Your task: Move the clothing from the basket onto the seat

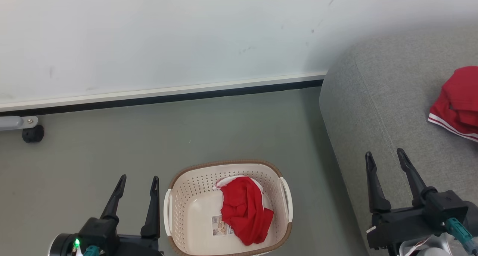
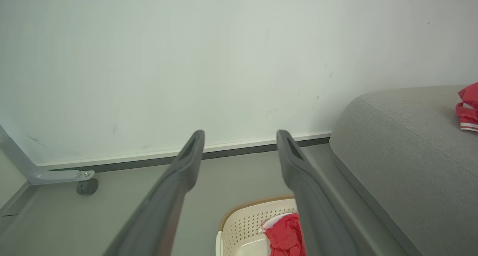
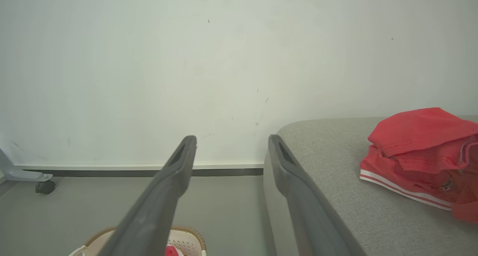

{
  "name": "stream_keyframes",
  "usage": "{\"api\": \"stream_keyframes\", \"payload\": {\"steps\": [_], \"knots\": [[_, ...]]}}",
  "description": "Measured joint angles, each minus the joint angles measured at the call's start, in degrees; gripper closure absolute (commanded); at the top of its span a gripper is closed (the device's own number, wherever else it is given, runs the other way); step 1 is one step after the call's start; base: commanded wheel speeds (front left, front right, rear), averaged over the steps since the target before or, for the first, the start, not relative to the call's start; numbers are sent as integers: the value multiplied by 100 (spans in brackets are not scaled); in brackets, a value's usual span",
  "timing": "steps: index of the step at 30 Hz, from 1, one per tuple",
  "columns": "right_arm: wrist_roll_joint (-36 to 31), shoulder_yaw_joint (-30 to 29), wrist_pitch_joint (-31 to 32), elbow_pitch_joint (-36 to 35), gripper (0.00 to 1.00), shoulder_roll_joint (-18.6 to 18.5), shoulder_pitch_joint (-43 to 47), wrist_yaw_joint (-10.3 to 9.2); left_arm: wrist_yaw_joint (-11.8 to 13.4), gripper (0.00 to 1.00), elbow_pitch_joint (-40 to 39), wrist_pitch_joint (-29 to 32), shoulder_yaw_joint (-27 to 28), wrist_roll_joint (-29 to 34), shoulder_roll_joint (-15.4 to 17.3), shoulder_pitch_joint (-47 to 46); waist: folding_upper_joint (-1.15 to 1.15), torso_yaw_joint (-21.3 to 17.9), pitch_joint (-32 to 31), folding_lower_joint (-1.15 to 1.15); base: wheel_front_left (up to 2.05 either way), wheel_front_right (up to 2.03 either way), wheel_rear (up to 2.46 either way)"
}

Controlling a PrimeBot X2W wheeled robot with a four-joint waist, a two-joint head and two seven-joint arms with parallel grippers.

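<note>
Clothing (image 1: pixel 244 209) lies in the basket (image 1: pixel 194 189) at 6 o'clock; another red garment (image 1: pixel 457 103) sits on the seat (image 1: pixel 392 110) at 3. Left gripper (image 1: pixel 139 178) and right gripper (image 1: pixel 384 153) hang empty, jaws spread.

Red clothing (image 1: pixel 244 209) is lying in the cream, perforated, brown-rimmed basket (image 1: pixel 190 189) right of the left gripper (image 1: pixel 139 178); a red, white-striped garment (image 1: pixel 457 99) is showing beyond the right gripper (image 1: pixel 384 152) on the grey seat (image 1: pixel 373 110).

left claw (image 1: pixel 137 182) spread wide, right claw (image 1: pixel 385 155) spread wide, both empty
</note>
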Motion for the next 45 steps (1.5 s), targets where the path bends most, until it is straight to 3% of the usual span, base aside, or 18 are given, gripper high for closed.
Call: {"api": "stream_keyframes", "payload": {"steps": [21,34,45], "knots": [[-193,-62,207,-731,0,144,77,-1,-56,0,-175,104,-177,236,-2,-403,0,-126,688,0,0,0,0],[-364,-54,299,-1068,0,393,-402,-2,-302,0,76,322,-421,375,-7,-1340,0,-289,1707,1,0,0,0],[-531,145,289,-1266,0,630,-951,-2,-498,0,847,606,-445,387,23,-2029,1,-536,2623,1,0,0,0]]}}
